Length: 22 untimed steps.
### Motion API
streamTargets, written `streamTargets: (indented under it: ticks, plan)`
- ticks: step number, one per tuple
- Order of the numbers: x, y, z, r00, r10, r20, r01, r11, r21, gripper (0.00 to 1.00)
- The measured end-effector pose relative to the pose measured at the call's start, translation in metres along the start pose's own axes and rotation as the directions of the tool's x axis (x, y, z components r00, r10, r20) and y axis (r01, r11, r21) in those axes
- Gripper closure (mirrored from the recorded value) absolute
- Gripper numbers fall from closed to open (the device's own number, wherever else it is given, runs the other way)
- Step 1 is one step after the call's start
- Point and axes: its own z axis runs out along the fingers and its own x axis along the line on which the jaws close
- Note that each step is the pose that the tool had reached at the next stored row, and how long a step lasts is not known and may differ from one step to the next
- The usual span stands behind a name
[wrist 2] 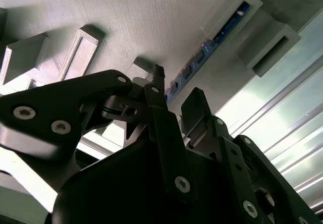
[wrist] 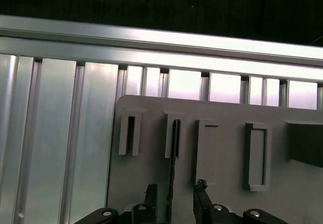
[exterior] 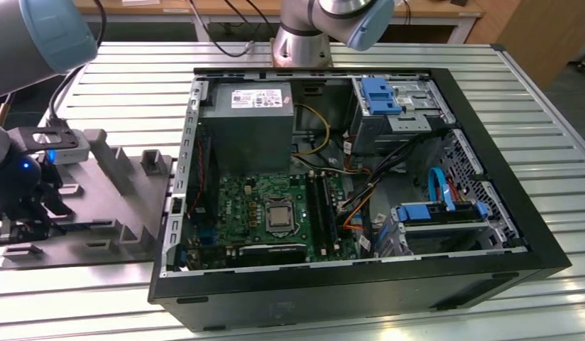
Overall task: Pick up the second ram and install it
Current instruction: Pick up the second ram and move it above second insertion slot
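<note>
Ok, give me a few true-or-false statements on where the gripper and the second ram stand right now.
1. The gripper is over the gray holder. True.
2. Its fingers are shut on the second ram. False: they are open, one on each side of the ram's edge in the first wrist view.
3. The second ram stands on edge in the holder's slots. True.
4. The ram sits in a motherboard socket. False: it is in the holder, outside the computer case.
5. The case is closed. False: its side is open, with the green motherboard in sight.
</note>
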Motion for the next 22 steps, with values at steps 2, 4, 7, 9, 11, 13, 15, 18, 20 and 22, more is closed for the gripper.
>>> streamTargets:
  ticks: [2, 4, 7, 9, 11, 13, 15, 18, 20, 22]
  plan:
    - [0.0001, 0.0003, 0.0009, 1.0, -0.003, -0.0005, 0.003, 1.0, -0.0002, 0.59]
    - [0.0001, 0.0005, 0.0027, 1.0, -0.006, -0.0009, 0.006, 1.0, -0.0005, 0.59]
    - [0.0002, 0.0008, 0.0036, 0.9999, -0.011, -0.0012, 0.011, 0.9999, -0.0009, 0.59]
    - [0.0002, 0.0008, 0.0036, 0.9999, -0.011, -0.0012, 0.011, 0.9999, -0.0009, 0.59]
    - [0.0002, 0.0008, 0.0037, 0.9999, -0.012, -0.0011, 0.012, 0.9999, -0.0008, 0.59]
    - [0.0002, 0.0007, 0.0037, 0.9999, -0.012, -0.0011, 0.012, 0.9999, -0.0008, 0.6]
    - [0.0002, 0.0008, 0.0037, 0.9999, -0.012, -0.0011, 0.012, 0.9999, -0.0009, 0.6]
    - [0.0002, 0.0008, 0.0037, 0.9999, -0.013, -0.0012, 0.013, 0.9999, -0.0009, 0.67]
    - [0.0002, 0.0007, 0.0033, 0.9999, -0.013, -0.0017, 0.013, 0.9999, -0.0009, 0.67]
    - [0.0001, 0.0008, 0.0015, 0.9999, -0.013, -0.0021, 0.013, 0.9999, -0.001, 0.67]
